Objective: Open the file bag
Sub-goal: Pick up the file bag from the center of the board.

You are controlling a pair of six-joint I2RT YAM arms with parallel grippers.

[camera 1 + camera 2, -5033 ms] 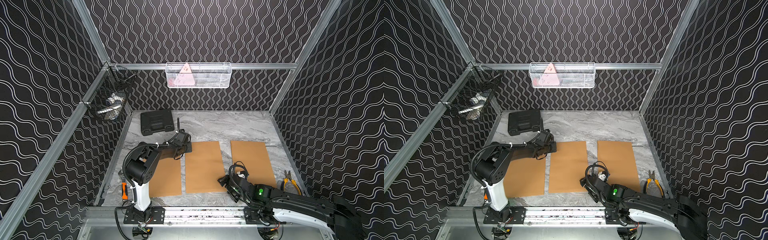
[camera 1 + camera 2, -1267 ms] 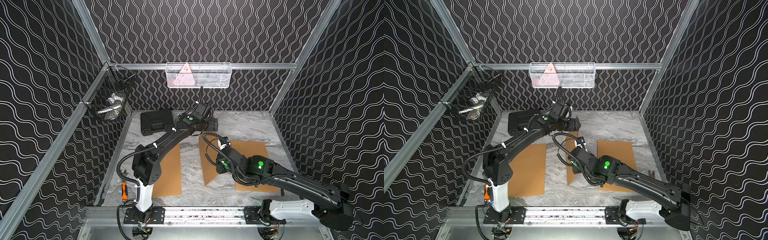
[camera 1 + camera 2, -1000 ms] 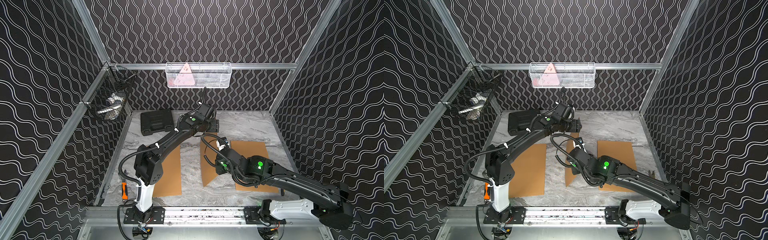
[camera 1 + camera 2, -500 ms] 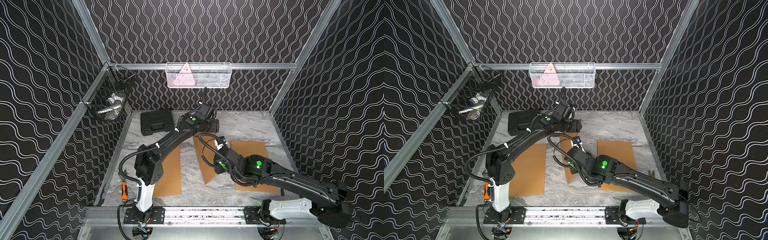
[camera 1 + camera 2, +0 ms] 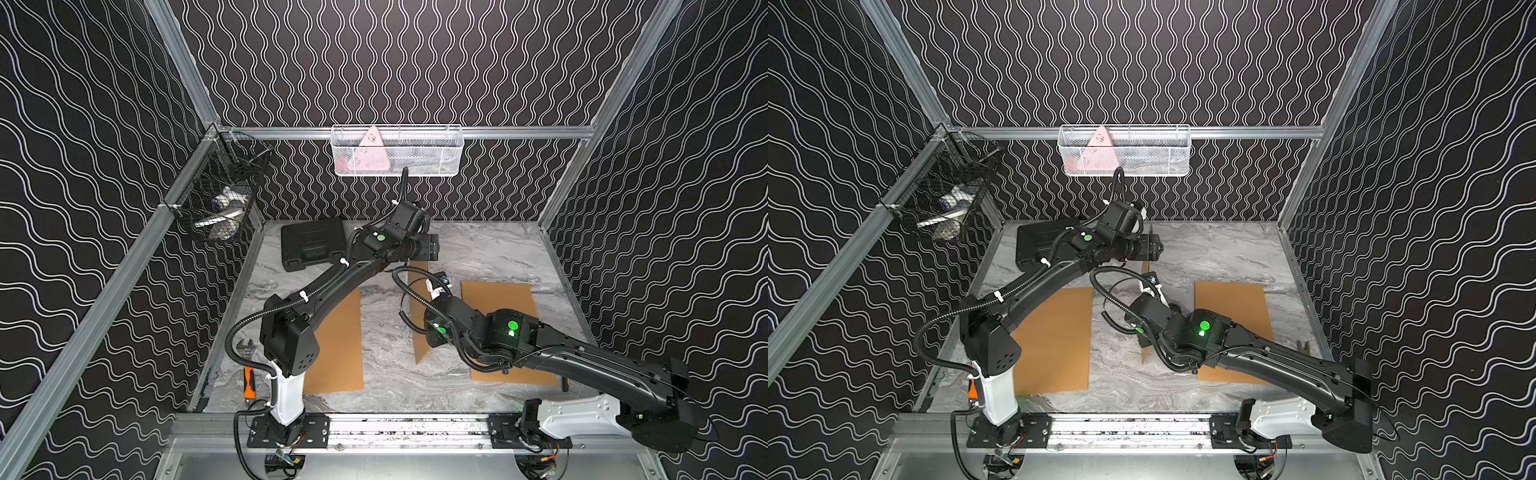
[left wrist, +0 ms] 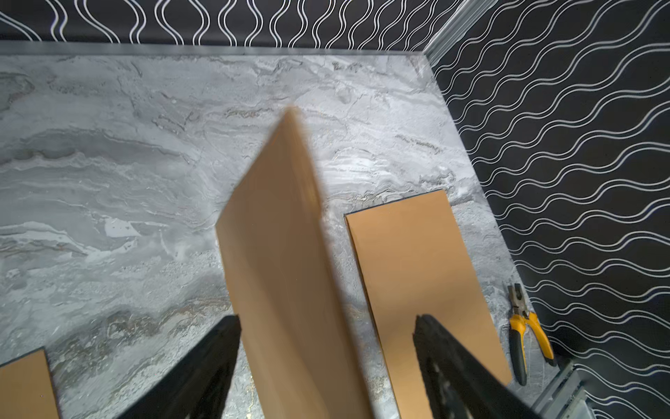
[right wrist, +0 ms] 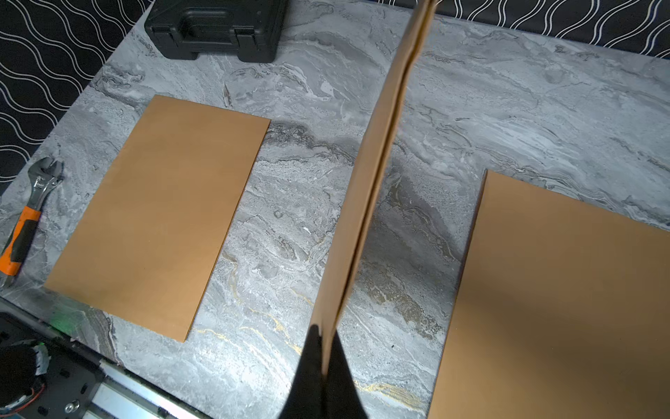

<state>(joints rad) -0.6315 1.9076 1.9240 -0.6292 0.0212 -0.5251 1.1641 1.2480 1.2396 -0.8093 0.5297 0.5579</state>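
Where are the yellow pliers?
In the left wrist view, the pliers lie on the table by the right wall, beside the rightmost file bag.

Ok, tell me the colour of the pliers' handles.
The pliers have yellow handles with black; this is clearest in the left wrist view.

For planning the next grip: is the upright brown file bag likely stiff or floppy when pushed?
Probably fairly stiff: pinched only by the right tool, the file bag stands on edge, bowing slightly. Probably light, being thin. A push would likely swing it, not crumple it.
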